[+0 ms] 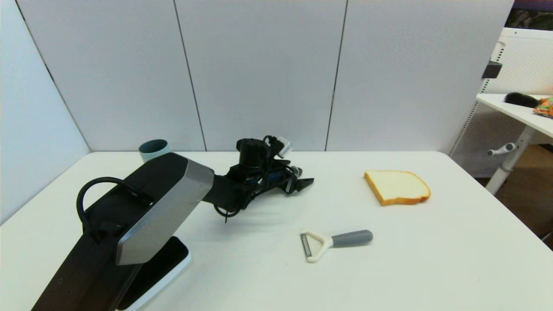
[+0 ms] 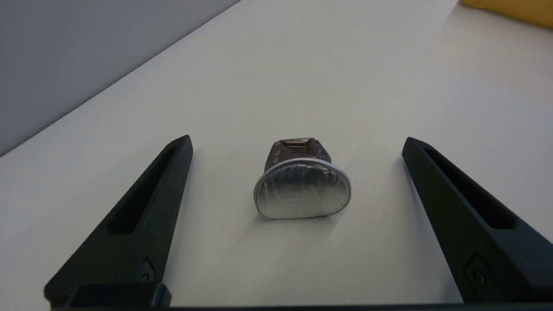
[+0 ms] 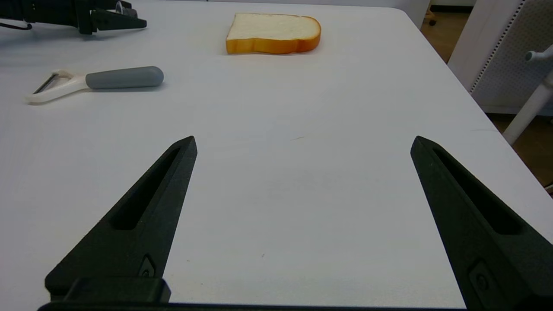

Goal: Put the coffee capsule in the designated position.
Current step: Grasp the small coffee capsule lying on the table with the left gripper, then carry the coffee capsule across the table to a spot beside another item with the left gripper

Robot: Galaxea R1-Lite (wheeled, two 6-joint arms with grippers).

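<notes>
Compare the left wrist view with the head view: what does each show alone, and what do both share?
Left wrist only: a clear view of the coffee capsule lying on its side between the open jaws of the left gripper, untouched. Head only: the peeler, the blue cup and the left arm. Both: the white table, the capsule (partly hidden in the head view) and the bread slice, only its edge at the wrist.

White table (image 1: 432, 268); pale panelled wall (image 1: 259, 73) behind; second white desk (image 1: 516, 111) at right; wooden floor (image 1: 529, 190).
</notes>
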